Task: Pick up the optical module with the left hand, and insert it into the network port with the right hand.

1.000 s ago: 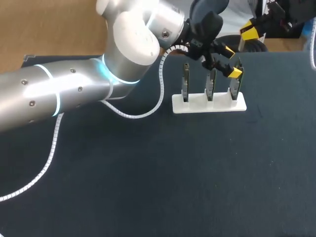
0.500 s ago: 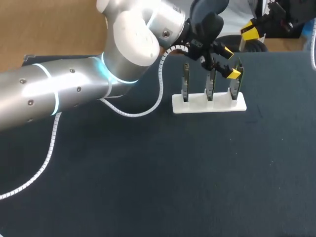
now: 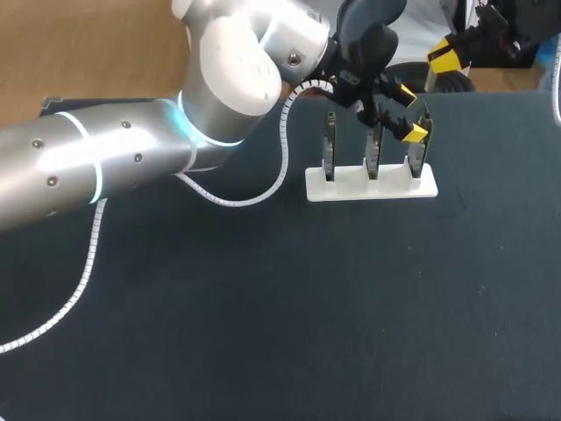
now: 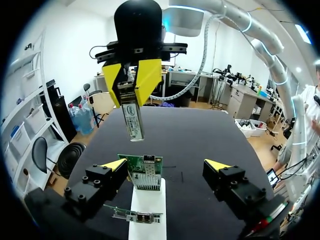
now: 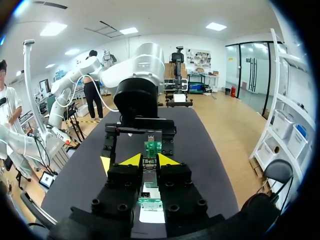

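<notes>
Head view: the left arm point(image 3: 131, 167) comes in from the left and lies across the dark table point(image 3: 263, 307). It reaches a white stand point(image 3: 372, 185) near the far edge, which holds three upright cards. The left gripper point(image 3: 410, 111) sits at the right-hand card with its yellow tips apart. The right gripper point(image 3: 445, 55) is up past the table's far edge, well apart from the stand. Its finger state and the module are not readable here.

Left wrist view: own fingers stand wide apart, gripping nothing. Between them is a green card with the network port point(image 4: 148, 167), nearer one finger. Ahead and above, the right gripper is clamped on the optical module point(image 4: 132, 117), which hangs upright and clear of the port.

Right wrist view: own yellow tips are close together with the module between them. The left gripper and the green card are just ahead.
</notes>
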Robot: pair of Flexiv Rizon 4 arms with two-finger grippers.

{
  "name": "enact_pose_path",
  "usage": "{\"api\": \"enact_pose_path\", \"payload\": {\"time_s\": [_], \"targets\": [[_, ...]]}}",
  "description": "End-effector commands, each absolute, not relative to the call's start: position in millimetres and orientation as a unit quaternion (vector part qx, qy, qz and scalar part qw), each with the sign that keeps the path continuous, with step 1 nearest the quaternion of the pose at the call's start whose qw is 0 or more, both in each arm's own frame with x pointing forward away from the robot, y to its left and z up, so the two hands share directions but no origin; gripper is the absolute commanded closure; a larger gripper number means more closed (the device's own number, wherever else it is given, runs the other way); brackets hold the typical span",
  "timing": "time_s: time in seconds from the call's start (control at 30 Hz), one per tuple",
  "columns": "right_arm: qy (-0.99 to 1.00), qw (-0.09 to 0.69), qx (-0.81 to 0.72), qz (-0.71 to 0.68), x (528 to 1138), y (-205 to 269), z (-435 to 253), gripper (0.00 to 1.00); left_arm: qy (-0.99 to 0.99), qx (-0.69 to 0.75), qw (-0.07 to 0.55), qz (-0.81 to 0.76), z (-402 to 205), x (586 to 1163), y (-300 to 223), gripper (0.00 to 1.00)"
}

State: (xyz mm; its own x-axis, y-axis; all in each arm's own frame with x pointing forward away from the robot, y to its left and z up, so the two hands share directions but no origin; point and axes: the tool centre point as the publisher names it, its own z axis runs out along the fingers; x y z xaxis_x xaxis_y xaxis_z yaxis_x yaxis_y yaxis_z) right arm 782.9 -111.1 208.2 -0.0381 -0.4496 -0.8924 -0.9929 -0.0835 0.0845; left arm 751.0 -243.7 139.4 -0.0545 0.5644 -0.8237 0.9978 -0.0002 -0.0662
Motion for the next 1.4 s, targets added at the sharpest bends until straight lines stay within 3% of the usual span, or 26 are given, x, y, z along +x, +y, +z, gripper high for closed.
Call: {"api": "enact_pose_path", "payload": {"time_s": [0.03,1.4], "targets": [[0.593,0.333,-0.61,0.407,775,-111,209,1.0,0.635,0.615,0.308,-0.351,139,752,-244,0.0],[0.599,0.315,-0.63,0.38,770,-115,177,1.0,0.635,0.615,0.308,-0.351,139,752,-244,0.0]]}}
